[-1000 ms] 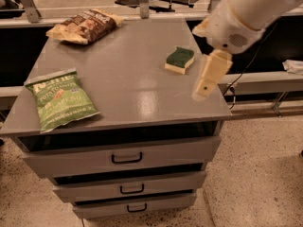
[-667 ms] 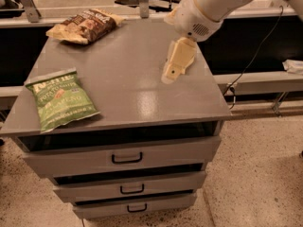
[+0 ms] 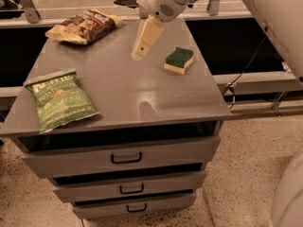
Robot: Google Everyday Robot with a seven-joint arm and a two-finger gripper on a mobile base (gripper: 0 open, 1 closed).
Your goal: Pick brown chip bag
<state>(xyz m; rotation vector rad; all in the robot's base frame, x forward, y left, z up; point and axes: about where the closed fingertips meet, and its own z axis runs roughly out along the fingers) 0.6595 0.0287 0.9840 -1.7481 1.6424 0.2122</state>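
The brown chip bag (image 3: 83, 26) lies flat at the far left corner of the grey cabinet top (image 3: 123, 86). It is dark brown with pale tan ends and light printed panels. My gripper (image 3: 140, 50) hangs from the white arm above the far middle of the top. It points down and to the left. It is to the right of the brown bag and apart from it. It holds nothing.
A green chip bag (image 3: 59, 100) with white lettering lies near the front left edge. A green and yellow sponge (image 3: 179, 60) sits just right of the gripper. Below the top are three drawers (image 3: 125, 158) with dark handles. The floor is speckled.
The arm has swung left across the cabinet top, from the right edge past the sponge to the far middle, closer to the brown chip bag. The sponge and both bags have not moved.
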